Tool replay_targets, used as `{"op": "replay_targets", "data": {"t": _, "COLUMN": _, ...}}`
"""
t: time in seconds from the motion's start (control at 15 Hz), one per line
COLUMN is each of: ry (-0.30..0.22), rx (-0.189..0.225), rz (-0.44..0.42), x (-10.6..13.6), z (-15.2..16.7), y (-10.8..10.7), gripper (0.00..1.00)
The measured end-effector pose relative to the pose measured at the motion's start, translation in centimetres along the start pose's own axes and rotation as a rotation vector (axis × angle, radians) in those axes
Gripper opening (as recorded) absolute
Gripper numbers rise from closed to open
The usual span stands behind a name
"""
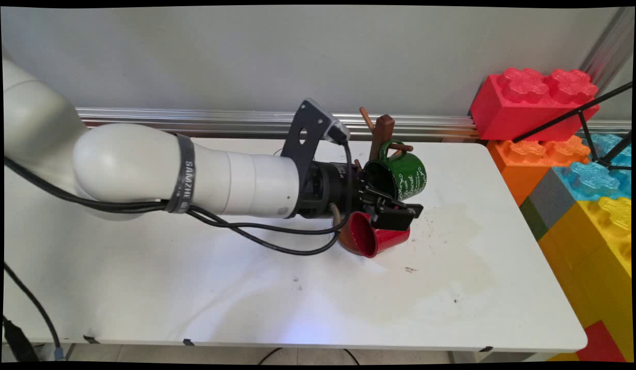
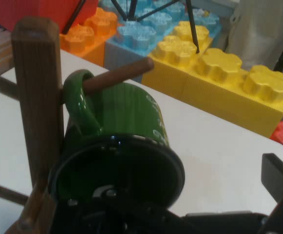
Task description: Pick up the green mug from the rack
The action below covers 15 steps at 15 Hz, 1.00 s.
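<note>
brightness: even, soft daylight-like light over the white table (image 1: pixel 451 308) — nothing dim.
shadows: a faint, soft one under the arm (image 1: pixel 194 174).
glare: a pale sheen on the green mug (image 2: pixel 126 122).
focus: hand view soft — the yellow blocks (image 2: pixel 219 73) are hazy.

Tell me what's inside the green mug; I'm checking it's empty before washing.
The hand view looks into the green mug, hanging by its handle on the wooden rack's peg. The inside looks dark and empty, but the gripper covers the lower part of the opening.
</note>
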Motion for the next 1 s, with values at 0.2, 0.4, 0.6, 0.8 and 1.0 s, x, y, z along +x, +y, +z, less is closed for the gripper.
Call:
{"op": "replay_targets", "data": {"t": 0.2, "ry": 0.008, "rx": 0.008, "rz": -0.006, "x": 0.1, "z": 0.9, "y": 0.0, "gripper": 1.00}}
{"op": "replay_targets", "data": {"t": 0.4, "ry": 0.014, "rx": 0.014, "rz": -0.012, "x": 0.2, "z": 1.6, "y": -0.1, "gripper": 1.00}}
{"op": "replay_targets", "data": {"t": 0.6, "ry": 0.015, "rx": 0.014, "rz": -0.019, "x": 0.2, "z": 2.0, "y": 0.0, "gripper": 1.00}}
{"op": "replay_targets", "data": {"t": 0.8, "ry": 0.015, "rx": 0.014, "rz": -0.029, "x": 0.1, "z": 2.4, "y": 0.1, "gripper": 1.00}}
{"op": "replay_targets", "data": {"t": 1.0, "ry": 0.018, "rx": 0.013, "rz": -0.038, "x": 0.1, "z": 2.6, "y": 0.1, "gripper": 1.00}}
